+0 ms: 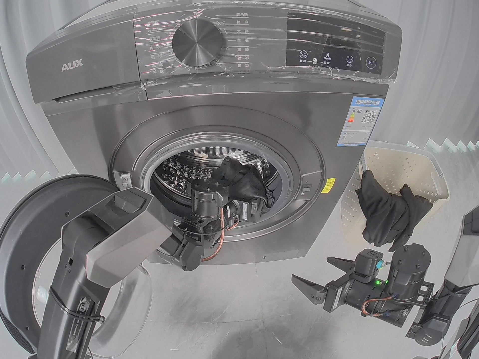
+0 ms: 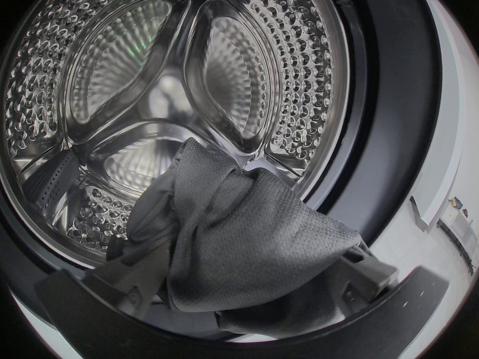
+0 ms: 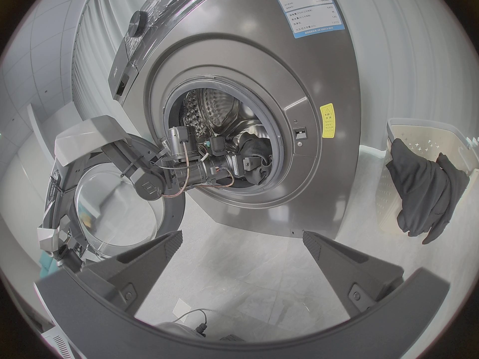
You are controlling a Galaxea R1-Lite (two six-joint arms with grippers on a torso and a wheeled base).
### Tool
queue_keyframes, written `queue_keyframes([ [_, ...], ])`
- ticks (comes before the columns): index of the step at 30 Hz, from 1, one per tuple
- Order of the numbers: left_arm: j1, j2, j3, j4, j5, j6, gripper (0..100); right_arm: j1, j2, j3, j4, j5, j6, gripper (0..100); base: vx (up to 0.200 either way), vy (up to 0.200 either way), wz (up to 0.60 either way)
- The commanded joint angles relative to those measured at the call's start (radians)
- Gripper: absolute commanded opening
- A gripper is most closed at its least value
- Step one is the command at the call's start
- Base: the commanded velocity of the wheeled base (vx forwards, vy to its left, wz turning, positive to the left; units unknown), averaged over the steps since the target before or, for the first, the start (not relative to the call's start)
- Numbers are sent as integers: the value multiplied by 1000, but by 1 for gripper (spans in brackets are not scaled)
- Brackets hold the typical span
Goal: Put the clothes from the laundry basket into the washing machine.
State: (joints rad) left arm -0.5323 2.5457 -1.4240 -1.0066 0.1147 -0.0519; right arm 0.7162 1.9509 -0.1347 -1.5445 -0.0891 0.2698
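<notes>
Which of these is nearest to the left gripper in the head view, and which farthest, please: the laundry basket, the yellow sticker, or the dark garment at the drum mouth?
1. Dark garment, draped over the left gripper in the washing machine opening.
2. Yellow sticker, on the front panel, to the opening's right.
3. Laundry basket, on the floor beyond the washer's right side.

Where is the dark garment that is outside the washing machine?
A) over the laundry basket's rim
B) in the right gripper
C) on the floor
A: the dark garment hangs over the rim of the laundry basket, while the right gripper is open and empty.
</notes>
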Motion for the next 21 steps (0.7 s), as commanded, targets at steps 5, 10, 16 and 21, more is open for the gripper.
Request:
queue_keyframes([
  [5, 18, 50, -82, -14, 22, -5, 0, 2, 7, 0, 0, 0, 0, 100, 0, 0, 0],
  [10, 94, 53, -191, -37, 94, 0, 0, 3, 7, 1, 0, -1, 0, 100, 0, 0, 0],
  [16, 138, 53, -251, -10, 105, -3, 0, 3, 19, 1, 0, -1, 0, 100, 0, 0, 0],
  [21, 140, 51, -228, -20, 106, -11, 0, 2, 20, 1, 0, -1, 0, 100, 0, 0, 0],
])
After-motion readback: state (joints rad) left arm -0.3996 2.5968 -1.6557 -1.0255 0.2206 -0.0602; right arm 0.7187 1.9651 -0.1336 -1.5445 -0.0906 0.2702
